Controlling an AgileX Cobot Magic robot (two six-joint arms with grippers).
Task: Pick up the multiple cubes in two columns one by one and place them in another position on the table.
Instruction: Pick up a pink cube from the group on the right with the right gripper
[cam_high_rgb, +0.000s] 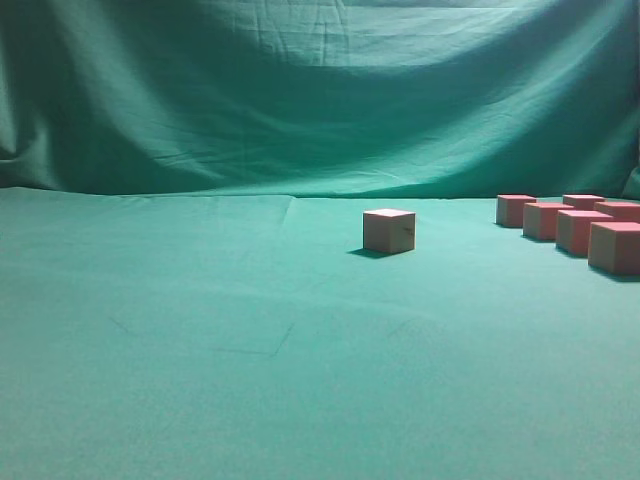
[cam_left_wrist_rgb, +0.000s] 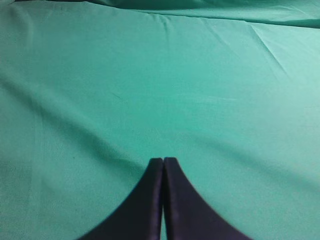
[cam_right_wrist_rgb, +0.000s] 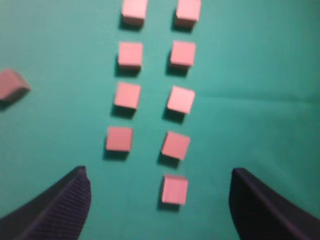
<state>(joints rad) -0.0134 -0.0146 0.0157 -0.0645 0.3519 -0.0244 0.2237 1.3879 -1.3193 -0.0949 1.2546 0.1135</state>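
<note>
Currently, nine cubes (cam_right_wrist_rgb: 150, 95) are being shown in two columns on the table (cam_right_wrist_rgb: 260, 75) by the right wrist view, four in the left column, five in the right, the columns running away from the camera. One cube (cam_high_rgb: 389, 230) is being seen apart, near the table's middle in the exterior view, where only part of the columns is being caught. The right gripper (cam_right_wrist_rgb: 160, 207) is being held wide open above them, empty. The left gripper (cam_left_wrist_rgb: 163, 167) is being kept closed on nothing over bare cloth.
</note>
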